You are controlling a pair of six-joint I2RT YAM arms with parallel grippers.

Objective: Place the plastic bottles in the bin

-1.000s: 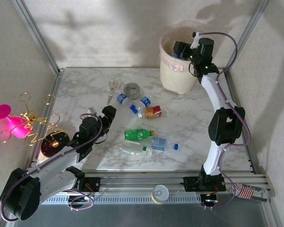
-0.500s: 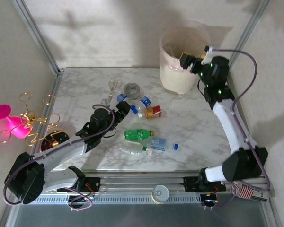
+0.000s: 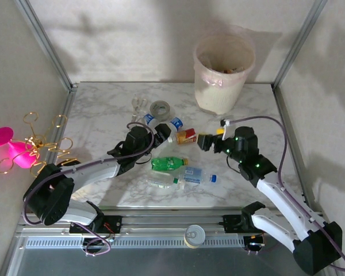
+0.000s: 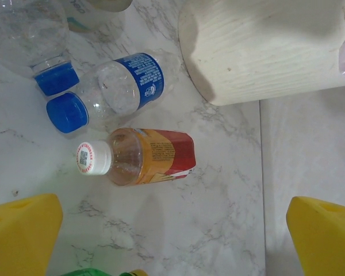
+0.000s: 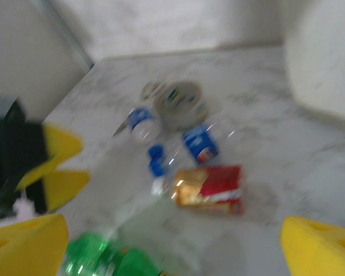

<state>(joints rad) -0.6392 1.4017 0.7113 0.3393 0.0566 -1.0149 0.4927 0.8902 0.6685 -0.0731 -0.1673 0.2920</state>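
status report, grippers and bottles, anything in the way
Left gripper open, empty, facing the red-label bottle. Right gripper open, empty, beside that bottle. Green bottle and others lie on the table, bin beyond. Tape roll lies past the cluster.

A: Any txt legible?
B: Nope, nothing readable. Left wrist cam: blue-label bottle (image 4: 123,92) has rows of white fine print, too small to read.
A: And the red one?
B: Red-label bottle (image 4: 155,156) has a block of small print on the orange part, illegible. Its white cap (image 4: 94,158) has a round printed mark w/ red & green bits, can't make it out.
A: Top cam?
B: Right arm covers the near right corner, no words legible.
A: Right wrist cam?
B: Too blurry for any lettering.
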